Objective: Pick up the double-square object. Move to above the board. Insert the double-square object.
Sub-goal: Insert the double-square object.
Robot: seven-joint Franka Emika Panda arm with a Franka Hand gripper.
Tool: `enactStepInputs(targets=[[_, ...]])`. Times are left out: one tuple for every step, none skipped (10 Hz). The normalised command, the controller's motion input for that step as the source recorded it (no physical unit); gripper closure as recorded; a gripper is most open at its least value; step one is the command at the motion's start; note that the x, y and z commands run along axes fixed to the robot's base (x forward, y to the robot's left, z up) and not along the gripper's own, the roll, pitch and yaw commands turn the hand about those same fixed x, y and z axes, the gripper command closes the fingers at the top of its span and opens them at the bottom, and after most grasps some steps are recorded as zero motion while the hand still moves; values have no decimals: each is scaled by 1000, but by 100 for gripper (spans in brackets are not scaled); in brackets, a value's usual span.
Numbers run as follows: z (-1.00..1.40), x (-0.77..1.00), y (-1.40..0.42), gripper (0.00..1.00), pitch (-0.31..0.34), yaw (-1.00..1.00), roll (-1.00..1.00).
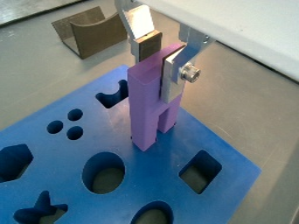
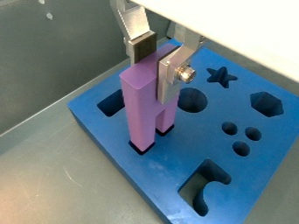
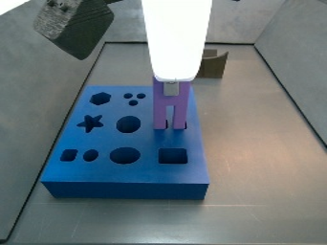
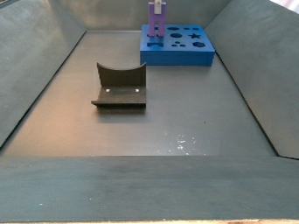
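Note:
The double-square object (image 1: 149, 105) is a tall light-purple block held upright over the board (image 1: 140, 179), a thick blue slab with many shaped holes. Its two legs are just over cut-outs near the board's edge in a wrist view (image 2: 142, 109). My gripper (image 1: 160, 70) is above the board, shut on the block's top, with a dark pad behind it and a silver finger plate (image 2: 172, 70) against its near side. In a side view the white wrist body (image 3: 177, 38) hides the fingers, and the block (image 3: 169, 105) shows below it. The block (image 4: 156, 16) and board (image 4: 176, 57) stand far back.
The dark fixture (image 4: 119, 87) stands on the grey floor, apart from the board, and shows in other views (image 1: 87, 35) (image 3: 215, 62). Grey walls (image 4: 47, 61) enclose the floor. An empty square hole (image 3: 171, 154) lies beside the block's legs.

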Motion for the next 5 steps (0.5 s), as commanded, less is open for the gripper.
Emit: enactStepInputs(targets=[[-166, 43, 103, 100, 129, -120, 94], [-157, 0, 140, 100, 169, -180, 129], [-234, 0, 43, 100, 66, -126, 157], [-411, 0, 0, 100, 0, -66, 171], [-474, 0, -71, 100, -6, -46, 194]])
